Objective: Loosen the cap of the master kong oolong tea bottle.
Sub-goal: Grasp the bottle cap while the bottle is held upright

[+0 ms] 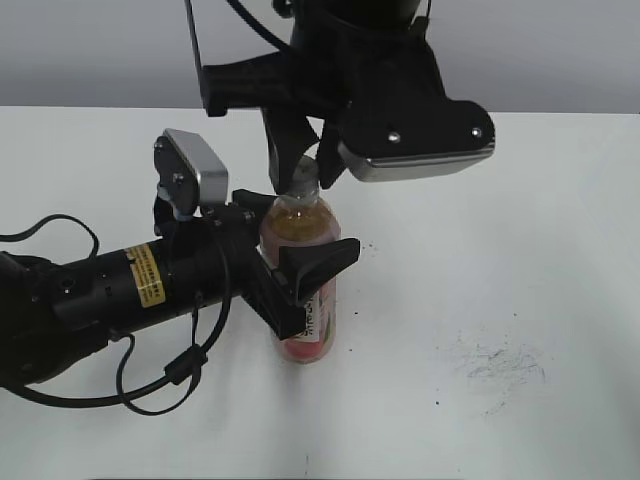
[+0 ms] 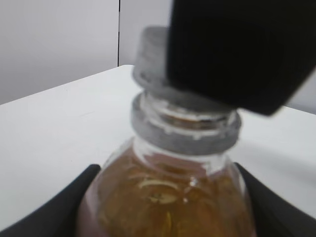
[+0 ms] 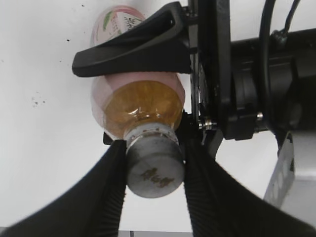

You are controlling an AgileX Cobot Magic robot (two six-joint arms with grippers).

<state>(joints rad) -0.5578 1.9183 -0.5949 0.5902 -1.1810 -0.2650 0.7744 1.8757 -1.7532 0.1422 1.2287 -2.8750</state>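
The master kong oolong tea bottle [image 1: 303, 290] stands upright on the white table, full of amber tea with a pink label low on its body. My left gripper [image 1: 290, 280] is shut on the bottle's body; its black fingers flank the bottle's shoulder in the left wrist view [image 2: 163, 202]. The grey-white cap [image 3: 154, 170] with a small dark mark on top sits on the neck. My right gripper [image 3: 154, 173] comes down from above and is shut on the cap, one ribbed finger pressed to each side. In the left wrist view the cap [image 2: 153, 54] is partly hidden behind a black finger.
The white table [image 1: 500, 250] carries dark scuff marks [image 1: 500, 365] at the right front. A grey wall runs behind the table's far edge. The left arm's body and cables [image 1: 100, 300] lie across the left of the table.
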